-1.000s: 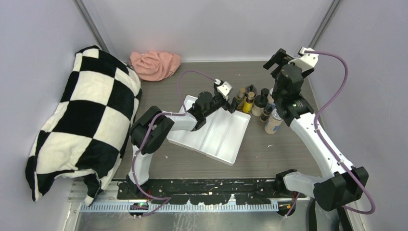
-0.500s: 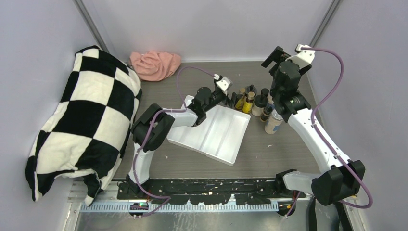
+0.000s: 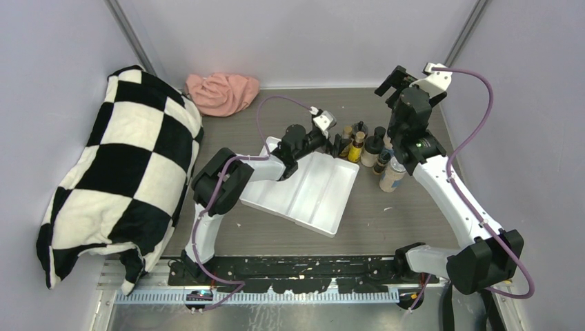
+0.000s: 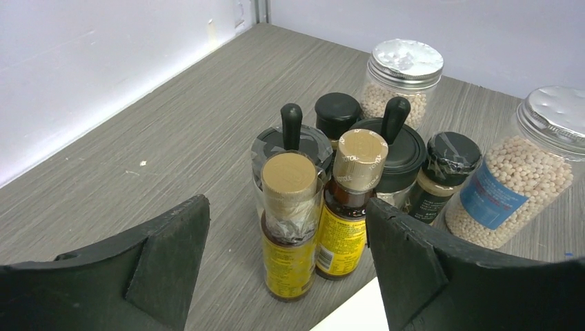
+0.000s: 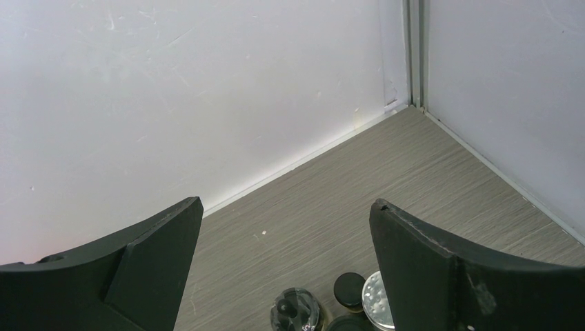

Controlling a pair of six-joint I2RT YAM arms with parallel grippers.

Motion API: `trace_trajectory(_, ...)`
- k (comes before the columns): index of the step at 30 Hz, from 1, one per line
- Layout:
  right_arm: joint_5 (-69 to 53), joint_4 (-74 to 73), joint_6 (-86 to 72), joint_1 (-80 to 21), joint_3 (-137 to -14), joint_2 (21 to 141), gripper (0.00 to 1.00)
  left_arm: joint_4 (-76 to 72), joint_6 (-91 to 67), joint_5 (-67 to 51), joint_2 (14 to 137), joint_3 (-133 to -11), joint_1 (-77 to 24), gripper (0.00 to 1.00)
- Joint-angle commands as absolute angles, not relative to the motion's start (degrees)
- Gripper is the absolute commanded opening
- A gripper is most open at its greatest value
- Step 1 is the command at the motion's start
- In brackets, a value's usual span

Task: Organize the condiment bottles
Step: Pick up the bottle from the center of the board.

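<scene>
The condiment bottles [image 3: 369, 150] stand in a tight cluster on the table, right of the white tray [image 3: 303, 196]. In the left wrist view, two slim yellow brown-capped bottles [image 4: 290, 234] [image 4: 348, 207] stand in front. Behind them are two black-lidded jars [image 4: 397, 148], two tiny dark bottles [image 4: 441, 172] and two silver-lidded shakers [image 4: 524, 172] [image 4: 403, 76]. My left gripper [image 3: 336, 143] [image 4: 288, 207] is open, with its fingers on either side of the two yellow bottles and not touching them. My right gripper [image 3: 391, 81] [image 5: 286, 207] is open and empty, raised above the back of the cluster. Only some lids [image 5: 296, 310] show below it.
A black-and-white checkered pillow [image 3: 117, 172] fills the left side. A pink cloth [image 3: 221, 93] lies at the back left. Grey walls close the back and the right, near the bottles. The tray's far corner lies just under my left gripper.
My left gripper has moved a little to the right, closer to the yellow bottles. My right gripper swung slightly left a second ago and has stayed still since.
</scene>
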State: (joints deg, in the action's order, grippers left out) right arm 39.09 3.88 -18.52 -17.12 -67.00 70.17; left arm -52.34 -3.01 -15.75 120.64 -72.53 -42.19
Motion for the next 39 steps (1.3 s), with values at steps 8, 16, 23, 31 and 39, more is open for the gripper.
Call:
trace_trajectory(8, 38.8, 6.4, -18.4, -17.0, -69.5, 69.7, 0.97, -53.5, -4.0, -17.1, 121.8, -76.1, -41.9, 0.83)
trace_trajectory(16, 38.6, 6.4, -18.4, -17.0, -69.5, 69.7, 0.96, -53.4, -4.2, -17.0, 122.9, -76.8, -41.8, 0.82)
trace_trajectory(23, 38.2, 6.3, -18.5, -17.0, -69.4, 69.8, 0.96, -53.3, -5.0, -17.0, 124.3, -78.1, -41.4, 0.8)
trace_trajectory(31, 38.2, 6.3, -18.5, -17.0, -69.3, 70.1, 0.96, -53.0, -5.8, -17.3, 126.2, -79.9, -41.0, 0.77)
trace_trajectory(39, 37.8, 6.3, -18.5, -17.0, -69.4, 70.5, 0.96, -52.8, -6.0, -17.6, 127.1, -81.3, -40.7, 0.75)
